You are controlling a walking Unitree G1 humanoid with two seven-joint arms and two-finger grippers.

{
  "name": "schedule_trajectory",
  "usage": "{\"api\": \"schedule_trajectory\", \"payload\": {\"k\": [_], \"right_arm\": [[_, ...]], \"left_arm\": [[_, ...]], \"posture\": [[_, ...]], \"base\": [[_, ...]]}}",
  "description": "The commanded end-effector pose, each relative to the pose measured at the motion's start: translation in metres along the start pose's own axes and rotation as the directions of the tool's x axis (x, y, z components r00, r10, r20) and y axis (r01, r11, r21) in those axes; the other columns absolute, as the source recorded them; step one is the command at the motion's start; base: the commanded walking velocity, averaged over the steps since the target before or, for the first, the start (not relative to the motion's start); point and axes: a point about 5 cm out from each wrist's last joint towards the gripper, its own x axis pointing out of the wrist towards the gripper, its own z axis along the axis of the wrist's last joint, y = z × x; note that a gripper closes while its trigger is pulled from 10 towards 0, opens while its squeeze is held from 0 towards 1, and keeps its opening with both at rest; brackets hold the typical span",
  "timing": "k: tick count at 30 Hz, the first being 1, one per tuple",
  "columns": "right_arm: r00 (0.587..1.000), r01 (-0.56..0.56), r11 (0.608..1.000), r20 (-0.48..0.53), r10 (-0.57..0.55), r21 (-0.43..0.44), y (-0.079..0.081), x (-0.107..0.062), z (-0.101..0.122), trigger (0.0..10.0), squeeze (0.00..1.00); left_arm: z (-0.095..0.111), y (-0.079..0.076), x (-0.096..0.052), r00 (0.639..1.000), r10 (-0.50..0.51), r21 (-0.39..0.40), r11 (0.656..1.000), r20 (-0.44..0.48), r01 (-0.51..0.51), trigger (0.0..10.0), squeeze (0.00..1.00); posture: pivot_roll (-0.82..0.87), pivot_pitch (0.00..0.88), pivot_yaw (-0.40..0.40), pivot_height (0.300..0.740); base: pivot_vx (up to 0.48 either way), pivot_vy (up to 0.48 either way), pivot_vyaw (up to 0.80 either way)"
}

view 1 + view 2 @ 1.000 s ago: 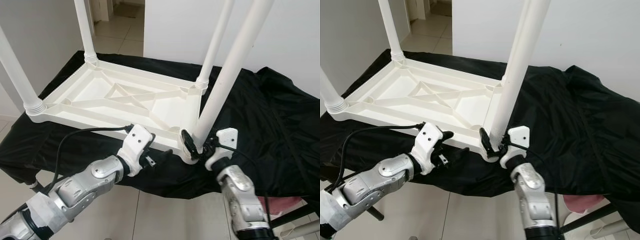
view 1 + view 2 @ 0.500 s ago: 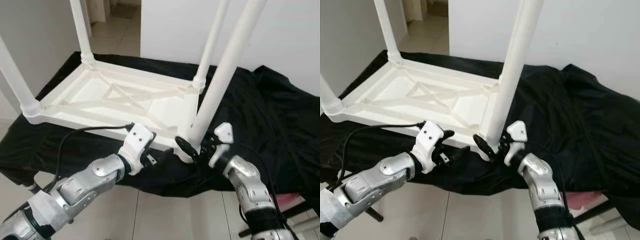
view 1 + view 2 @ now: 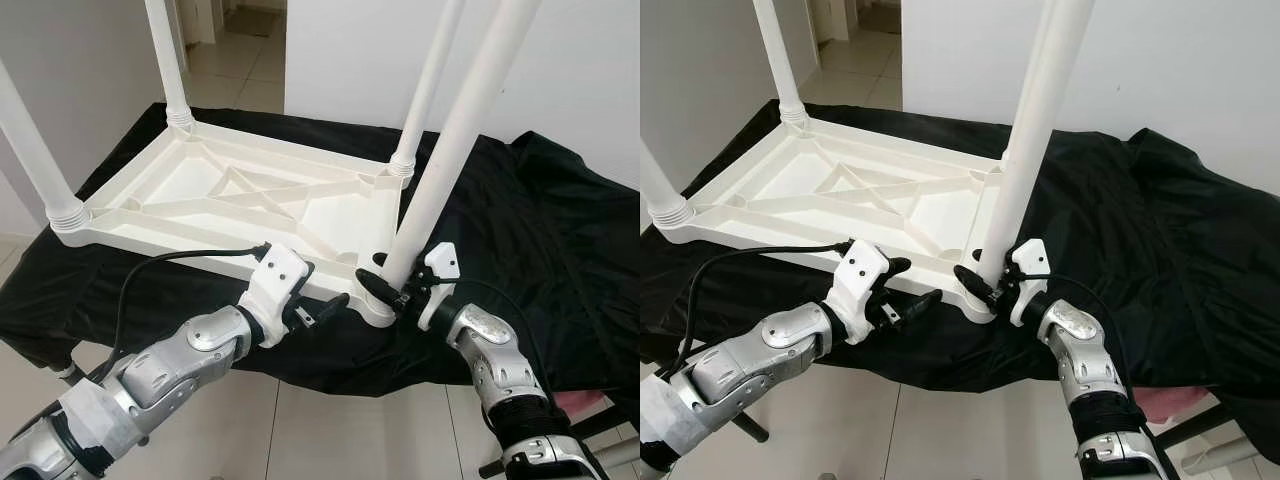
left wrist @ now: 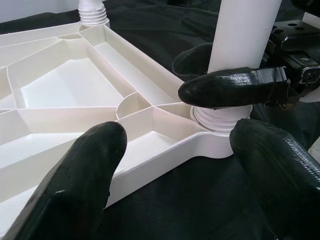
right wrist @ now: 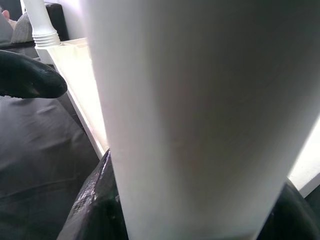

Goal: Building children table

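The white plastic tabletop (image 3: 250, 205) lies upside down on a black cloth (image 3: 520, 230), with three legs already standing in their corner sockets and the fourth leg (image 3: 445, 160) rising from the near corner at about five o'clock on the frame. The right gripper (image 3: 392, 292) has its two black fingers clamped around the base of that leg, just above the threaded collar (image 4: 220, 117). The left gripper (image 3: 325, 305) hovers at the near rim of the tabletop, at about nine o'clock from the leg, its jaws spread wide and holding nothing. The leg looks seated but perhaps not fully tightened; to finish well, the right gripper should keep the leg upright and turn it squarely about its own axis, while the left presses on the rim so the frame cannot swivel on the slippery cloth.
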Motion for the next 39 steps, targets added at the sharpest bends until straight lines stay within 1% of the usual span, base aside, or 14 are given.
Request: {"api": "schedule_trajectory", "payload": {"k": [1,3,7,10,12,15,16,17,18,21,24,32,33,39], "right_arm": [[0.999,0.019,1.0,0.031,-0.02,0.022,0.0,-0.002,0.002,10.0,0.0],[0.999,0.034,0.999,0.038,-0.035,0.031,0.001,-0.001,0.001,10.0,0.0],[0.984,0.176,0.984,0.03,-0.177,0.023,0.009,-0.003,-0.001,10.0,0.0],[0.984,0.176,0.984,0.03,-0.177,0.023,0.009,-0.003,-0.001,10.0,0.0],[0.969,0.243,0.97,0.04,-0.244,0.025,0.012,-0.003,-0.001,10.0,0.0],[0.923,0.378,0.924,0.05,-0.381,0.05,0.024,-0.001,-0.001,10.0,0.0],[0.923,0.378,0.924,0.05,-0.381,0.05,0.024,-0.001,-0.001,10.0,0.0],[0.89,0.449,0.891,0.052,-0.452,0.062,0.03,0.002,-0.001,10.0,0.0],[0.89,0.449,0.891,0.052,-0.452,0.062,0.03,0.002,-0.001,10.0,0.0],[0.834,0.545,0.835,0.054,-0.549,0.08,0.039,0.007,0.0,10.0,0.0],[0.81,0.579,0.811,0.055,-0.584,0.084,0.043,0.01,0.002,10.0,0.0],[0.807,0.578,0.811,0.085,-0.585,0.093,0.041,0.007,0.01,10.0,0.0],[0.809,0.575,0.813,0.09,-0.581,0.09,0.041,0.005,0.011,10.0,1.0],[0.821,0.556,0.827,0.1,-0.562,0.083,0.039,0.001,0.012,10.0,1.0]], "left_arm": [[0.003,-0.016,-0.004,0.905,-0.424,0.031,0.905,-0.005,0.424,10.0,0.0],[0.004,-0.016,-0.003,0.906,-0.423,0.033,0.906,-0.003,0.423,10.0,0.0],[0.006,-0.014,-0.002,0.915,-0.404,0.037,0.914,0.014,0.403,10.0,0.0],[0.006,-0.014,-0.002,0.915,-0.404,0.037,0.914,0.014,0.403,10.0,0.0],[0.005,-0.014,-0.002,0.917,-0.399,0.031,0.917,0.014,0.398,10.0,0.0],[0.004,-0.016,-0.005,0.914,-0.405,0.022,0.914,0.01,0.405,10.0,0.0],[0.004,-0.016,-0.005,0.914,-0.405,0.022,0.914,0.01,0.405,10.0,0.0],[0.004,-0.015,-0.005,0.912,-0.41,0.021,0.912,0.007,0.41,10.0,0.0],[0.004,-0.015,-0.005,0.912,-0.41,0.021,0.912,0.007,0.41,10.0,0.0],[0.007,-0.014,-0.004,0.91,-0.415,0.031,0.909,0.002,0.415,10.0,0.0],[0.009,-0.012,-0.004,0.912,-0.41,0.039,0.911,0.002,0.41,10.0,0.0],[0.008,-0.008,-0.005,0.921,-0.39,0.041,0.92,0.003,0.39,10.0,0.0],[0.007,-0.009,-0.005,0.921,-0.389,0.041,0.921,0.003,0.388,10.0,0.0],[0.006,-0.01,-0.005,0.922,-0.388,0.039,0.921,0.003,0.387,10.0,0.0]], "posture": [[-0.02,0.0,-0.059,0.74],[-0.02,0.0,-0.062,0.74],[-0.07,0.0,-0.075,0.74],[-0.07,0.0,-0.075,0.74],[-0.06,0.0,-0.063,0.74],[-0.05,0.0,-0.042,0.74],[-0.05,0.0,-0.042,0.74],[-0.04,0.0,-0.034,0.74],[-0.04,0.0,-0.034,0.74],[-0.02,0.0,-0.044,0.74],[-0.01,0.0,-0.053,0.74],[0.0,0.0,-0.068,0.74],[0.0,0.0,-0.069,0.74],[-0.01,0.0,-0.073,0.74]], "base": [[0.0,0.0,0.0],[0.0,0.0,0.0],[0.0,0.0,0.0],[0.0,0.0,0.0],[0.0,0.0,0.0],[0.0,0.0,0.0],[0.0,0.0,0.0],[0.0,0.0,0.0],[0.0,0.0,0.0],[0.0,0.0,0.0],[0.0,0.0,0.0],[0.0,0.0,0.0],[0.0,0.0,0.0],[0.0,0.0,0.0]]}}
